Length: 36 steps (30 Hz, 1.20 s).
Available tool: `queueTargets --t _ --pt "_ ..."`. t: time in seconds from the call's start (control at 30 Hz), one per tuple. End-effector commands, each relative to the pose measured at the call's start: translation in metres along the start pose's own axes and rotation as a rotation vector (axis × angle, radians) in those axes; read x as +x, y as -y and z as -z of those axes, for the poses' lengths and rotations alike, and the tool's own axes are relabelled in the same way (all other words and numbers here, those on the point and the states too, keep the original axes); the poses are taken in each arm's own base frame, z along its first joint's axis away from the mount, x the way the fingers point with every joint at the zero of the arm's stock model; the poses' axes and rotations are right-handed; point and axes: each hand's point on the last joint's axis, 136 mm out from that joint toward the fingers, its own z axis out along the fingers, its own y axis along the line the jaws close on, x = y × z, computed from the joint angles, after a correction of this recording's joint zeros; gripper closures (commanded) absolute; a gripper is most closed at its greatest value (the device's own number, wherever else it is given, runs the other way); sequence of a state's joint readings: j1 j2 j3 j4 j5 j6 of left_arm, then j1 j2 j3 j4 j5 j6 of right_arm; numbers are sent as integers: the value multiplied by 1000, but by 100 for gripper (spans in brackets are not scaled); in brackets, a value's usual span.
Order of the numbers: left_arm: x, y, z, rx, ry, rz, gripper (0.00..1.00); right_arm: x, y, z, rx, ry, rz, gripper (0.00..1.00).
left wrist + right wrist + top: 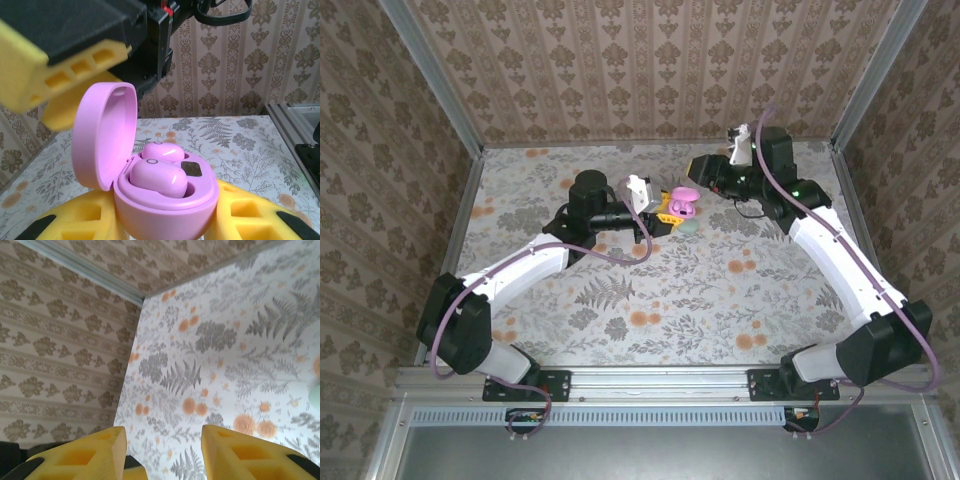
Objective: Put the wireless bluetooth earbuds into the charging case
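The pink case [150,215] (lid up) sits clamped in the left gripper [167,225], both pink earbuds [157,177] lying inside; the right gripper [162,452] is spread, empty.

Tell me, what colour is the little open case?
The case is pink all over; the left wrist view shows it best.

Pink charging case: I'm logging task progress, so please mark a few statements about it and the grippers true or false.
1. The pink charging case has its lid open. True.
2. The case is empty. False: two pink earbuds lie inside it.
3. The left gripper holds the case. True.
4. The right gripper is clamped on an earbud. False: in the right wrist view its jaws stand apart with nothing between them.
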<state>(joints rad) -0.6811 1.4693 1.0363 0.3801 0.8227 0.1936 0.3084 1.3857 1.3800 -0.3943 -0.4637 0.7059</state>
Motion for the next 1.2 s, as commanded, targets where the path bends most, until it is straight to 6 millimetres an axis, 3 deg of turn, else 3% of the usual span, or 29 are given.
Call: queueTargets --t 0.0,0.37,0.63,0.7,0.8,0.97,1.17 --pt "-8 0 0 0 9 -38 74 11 -15 8 -47 -77 25 54" --pt "-12 -15 2 -64 44 -24 74 31 -3 11 -31 -110 27 54" --pt "-17 -30 11 -128 96 14 73 27 -18 23 -142 -42 16 48" --pt "-16 -37 16 -159 117 41 73 24 -14 27 -133 -14 11 47" --pt "-1 -47 22 -194 116 88 72 19 1 35 -74 37 -6 47" --pt "41 -58 25 -272 95 171 72 14 21 46 7 113 -25 46" --pt "101 -55 7 -244 25 288 73 16 33 48 39 128 -44 46"
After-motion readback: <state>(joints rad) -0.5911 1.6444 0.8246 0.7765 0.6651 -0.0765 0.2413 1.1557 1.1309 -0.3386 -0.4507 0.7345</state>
